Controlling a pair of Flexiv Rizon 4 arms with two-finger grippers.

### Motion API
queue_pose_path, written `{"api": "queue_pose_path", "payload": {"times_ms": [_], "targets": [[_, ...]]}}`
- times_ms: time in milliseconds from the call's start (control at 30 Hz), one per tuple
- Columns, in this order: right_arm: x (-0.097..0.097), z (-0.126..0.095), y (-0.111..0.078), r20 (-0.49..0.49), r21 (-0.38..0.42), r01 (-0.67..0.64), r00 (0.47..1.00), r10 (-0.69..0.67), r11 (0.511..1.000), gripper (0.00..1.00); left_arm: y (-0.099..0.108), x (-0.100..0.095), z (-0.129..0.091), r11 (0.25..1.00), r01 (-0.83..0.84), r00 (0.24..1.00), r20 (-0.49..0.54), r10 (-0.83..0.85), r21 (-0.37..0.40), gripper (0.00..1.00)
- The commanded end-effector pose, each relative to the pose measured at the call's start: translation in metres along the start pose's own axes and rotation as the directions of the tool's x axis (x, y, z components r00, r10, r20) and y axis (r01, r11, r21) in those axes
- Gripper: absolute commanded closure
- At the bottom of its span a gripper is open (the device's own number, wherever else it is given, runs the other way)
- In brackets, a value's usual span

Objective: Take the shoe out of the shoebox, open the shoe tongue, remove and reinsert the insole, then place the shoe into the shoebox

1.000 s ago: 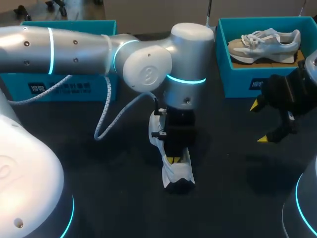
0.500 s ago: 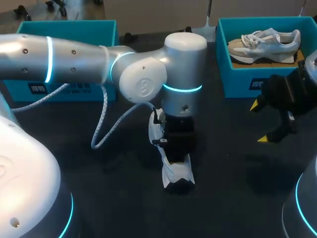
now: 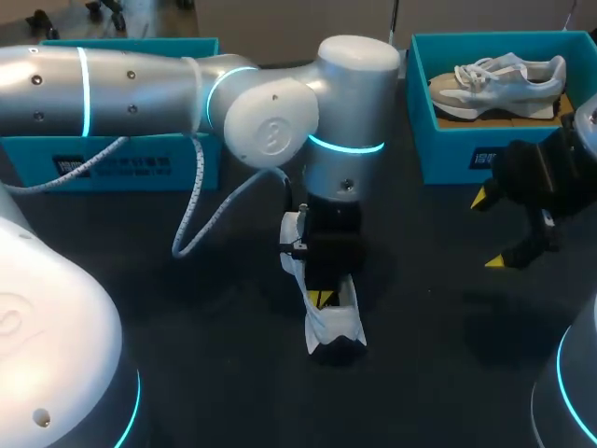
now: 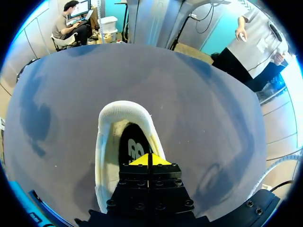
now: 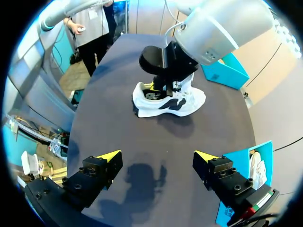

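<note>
White shoe (image 4: 107,142) beneath left hand (image 4: 150,160)

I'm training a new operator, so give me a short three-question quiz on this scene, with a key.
1. True or false: the right tool is open.
2. The left tool is: A) at the shoe on the table; B) beside the right tool; C) holding a cable.
3. Fill in: the second shoe lies in a teal ___.
Key: 1 true; 2 A; 3 box.
</note>
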State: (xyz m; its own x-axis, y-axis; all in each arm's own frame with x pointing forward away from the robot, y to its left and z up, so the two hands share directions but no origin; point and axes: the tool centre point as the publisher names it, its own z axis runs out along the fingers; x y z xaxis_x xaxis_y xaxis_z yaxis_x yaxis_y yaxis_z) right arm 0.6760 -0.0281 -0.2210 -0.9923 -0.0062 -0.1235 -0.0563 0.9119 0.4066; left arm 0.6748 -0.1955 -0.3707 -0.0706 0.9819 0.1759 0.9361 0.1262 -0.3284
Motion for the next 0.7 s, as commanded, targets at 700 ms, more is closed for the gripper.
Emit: {"api": "queue_pose_path", "payload": {"times_ms": [700], "targets": [[0.0, 0.002, 0.0, 0.002, 0.003, -0.001, 1.0, 0.001, 1.0, 0.0, 0.016, -0.014, 0.045, 0.994, 0.064, 0.995, 0.082, -0.057, -0.085, 1.0]]}}
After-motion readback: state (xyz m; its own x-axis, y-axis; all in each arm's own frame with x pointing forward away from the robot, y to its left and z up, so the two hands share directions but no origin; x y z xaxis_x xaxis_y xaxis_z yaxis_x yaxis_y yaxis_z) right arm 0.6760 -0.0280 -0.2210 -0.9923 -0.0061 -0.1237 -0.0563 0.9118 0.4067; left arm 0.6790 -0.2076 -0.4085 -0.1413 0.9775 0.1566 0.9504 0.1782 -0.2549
